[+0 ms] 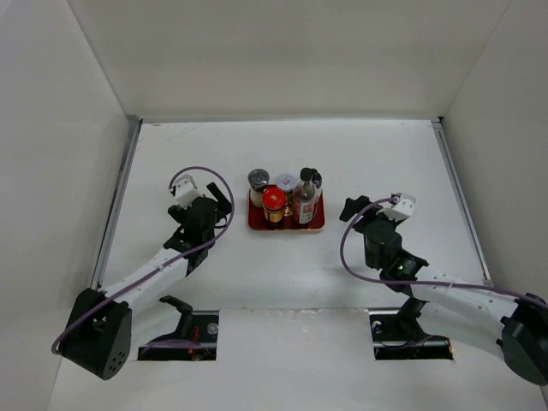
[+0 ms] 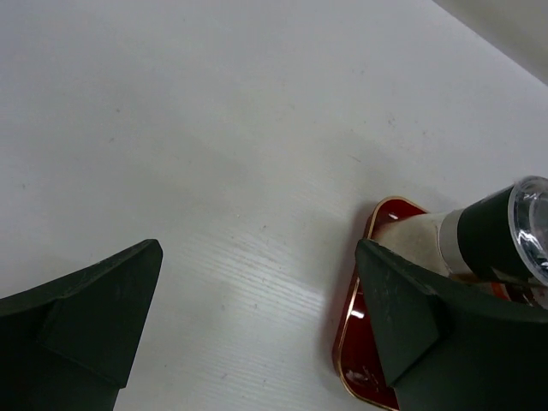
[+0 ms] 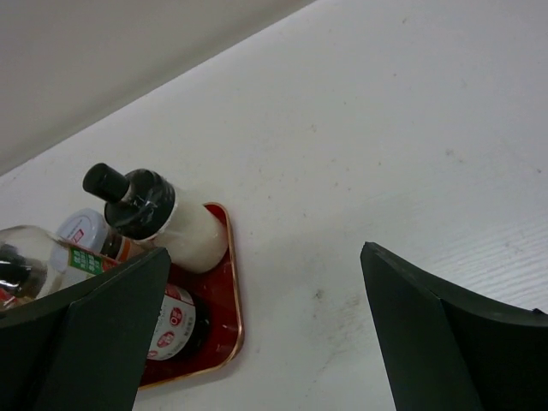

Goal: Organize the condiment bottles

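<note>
Five condiment bottles stand together on a red tray (image 1: 318, 223) at the table's middle: a grey-lidded shaker (image 1: 258, 180), a white-lidded shaker (image 1: 284, 181), a red-capped brown bottle (image 1: 273, 202), a tall clear black-capped bottle (image 1: 305, 204) and a white black-capped bottle (image 1: 312, 180). My left gripper (image 1: 224, 199) is open and empty, just left of the tray. In its wrist view (image 2: 257, 291) the tray corner (image 2: 351, 342) and the grey-lidded shaker (image 2: 492, 229) show. My right gripper (image 1: 353, 210) is open and empty, right of the tray. Its wrist view (image 3: 264, 257) shows the white bottle (image 3: 171, 224).
White walls enclose the table at the left, back and right. Bare white tabletop (image 1: 282, 282) lies around the tray. The two arm bases sit at the near edge.
</note>
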You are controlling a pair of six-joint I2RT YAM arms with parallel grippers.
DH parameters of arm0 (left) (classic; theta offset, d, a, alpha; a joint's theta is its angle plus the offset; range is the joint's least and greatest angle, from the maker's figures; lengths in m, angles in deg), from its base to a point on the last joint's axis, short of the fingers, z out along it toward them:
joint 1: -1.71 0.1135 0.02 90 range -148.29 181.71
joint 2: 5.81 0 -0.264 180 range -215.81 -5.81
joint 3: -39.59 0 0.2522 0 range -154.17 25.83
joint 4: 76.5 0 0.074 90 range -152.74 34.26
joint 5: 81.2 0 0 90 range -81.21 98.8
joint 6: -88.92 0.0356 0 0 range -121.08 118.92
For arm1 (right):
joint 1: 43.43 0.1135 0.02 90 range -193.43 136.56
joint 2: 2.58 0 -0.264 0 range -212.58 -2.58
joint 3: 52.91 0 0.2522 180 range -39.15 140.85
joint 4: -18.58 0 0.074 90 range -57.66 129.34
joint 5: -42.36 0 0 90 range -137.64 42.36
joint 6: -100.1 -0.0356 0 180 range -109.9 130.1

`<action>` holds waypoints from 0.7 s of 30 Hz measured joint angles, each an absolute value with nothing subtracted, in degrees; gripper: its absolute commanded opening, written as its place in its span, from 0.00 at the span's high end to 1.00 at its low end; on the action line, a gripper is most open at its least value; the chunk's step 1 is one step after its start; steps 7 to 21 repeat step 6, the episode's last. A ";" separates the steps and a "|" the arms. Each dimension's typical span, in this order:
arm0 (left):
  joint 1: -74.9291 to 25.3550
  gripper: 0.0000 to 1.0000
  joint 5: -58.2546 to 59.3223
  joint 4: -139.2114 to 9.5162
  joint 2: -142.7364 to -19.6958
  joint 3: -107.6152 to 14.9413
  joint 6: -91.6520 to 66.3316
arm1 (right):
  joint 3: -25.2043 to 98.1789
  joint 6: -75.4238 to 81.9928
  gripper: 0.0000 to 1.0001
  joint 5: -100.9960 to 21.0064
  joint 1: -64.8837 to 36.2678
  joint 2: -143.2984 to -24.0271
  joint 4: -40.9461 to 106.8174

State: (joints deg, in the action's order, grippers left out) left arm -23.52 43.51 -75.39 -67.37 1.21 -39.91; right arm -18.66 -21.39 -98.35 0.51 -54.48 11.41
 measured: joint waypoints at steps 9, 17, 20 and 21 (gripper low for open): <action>-24.72 0.00 43.93 -65.77 -64.68 -2.72 -40.11 | -20.32 -24.45 0.00 -95.67 0.12 -55.88 10.38; -24.72 0.00 43.93 -65.77 -64.68 -2.72 -40.11 | -20.32 -24.45 0.00 -95.67 0.12 -55.88 10.38; -24.72 0.00 43.93 -65.77 -64.68 -2.72 -40.11 | -20.32 -24.45 0.00 -95.67 0.12 -55.88 10.38; -24.72 0.00 43.93 -65.77 -64.68 -2.72 -40.11 | -20.32 -24.45 0.00 -95.67 0.12 -55.88 10.38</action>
